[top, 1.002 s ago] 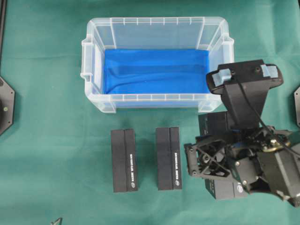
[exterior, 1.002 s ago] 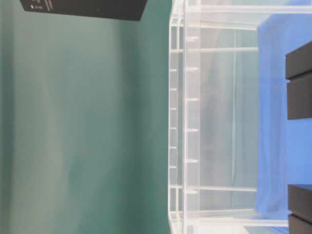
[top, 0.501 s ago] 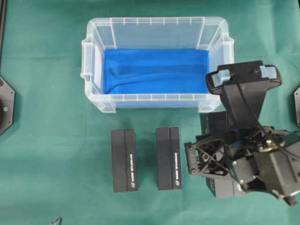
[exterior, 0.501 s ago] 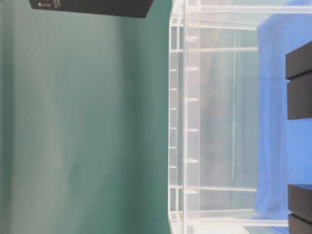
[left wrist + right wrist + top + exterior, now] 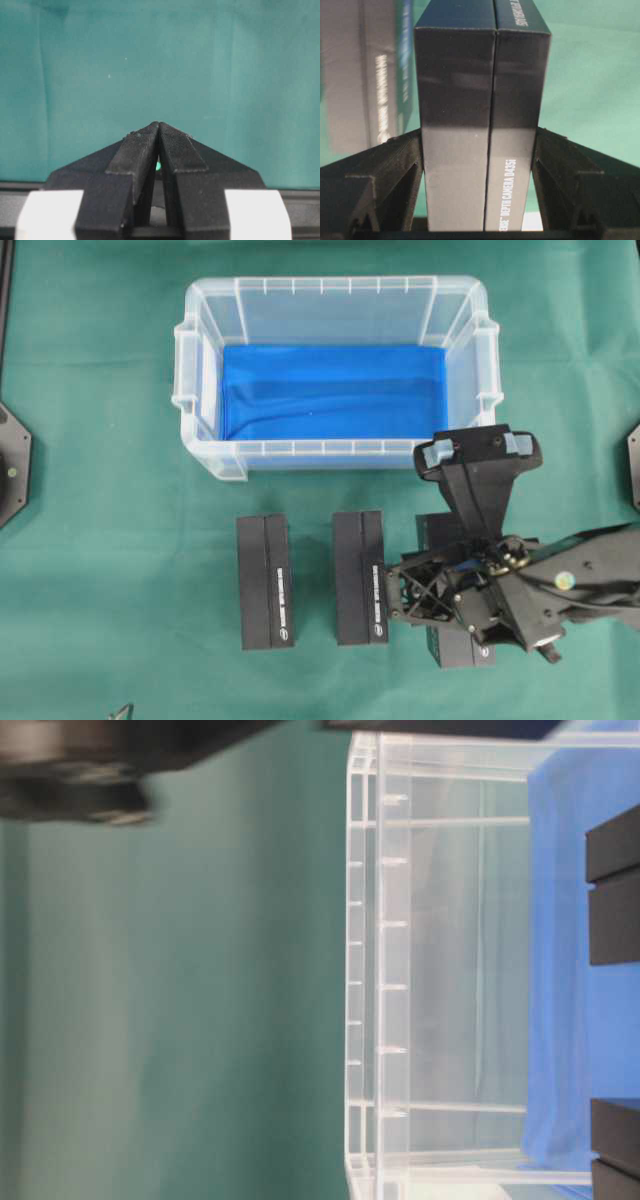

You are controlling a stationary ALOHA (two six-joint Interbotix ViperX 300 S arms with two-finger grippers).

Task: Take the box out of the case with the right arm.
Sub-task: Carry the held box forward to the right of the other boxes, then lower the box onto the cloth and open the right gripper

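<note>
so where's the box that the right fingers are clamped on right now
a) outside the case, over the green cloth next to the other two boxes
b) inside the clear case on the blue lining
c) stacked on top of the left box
a: the right gripper holds the black box between its fingers in front of the case, beside the two boxes lying on the green cloth; the case's blue lining is bare.

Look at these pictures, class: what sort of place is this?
Probably a robotics lab bench: a green cloth covers the work surface, a black robot arm's hand holds a camera box, and a clear plastic case sits nearby.
</note>
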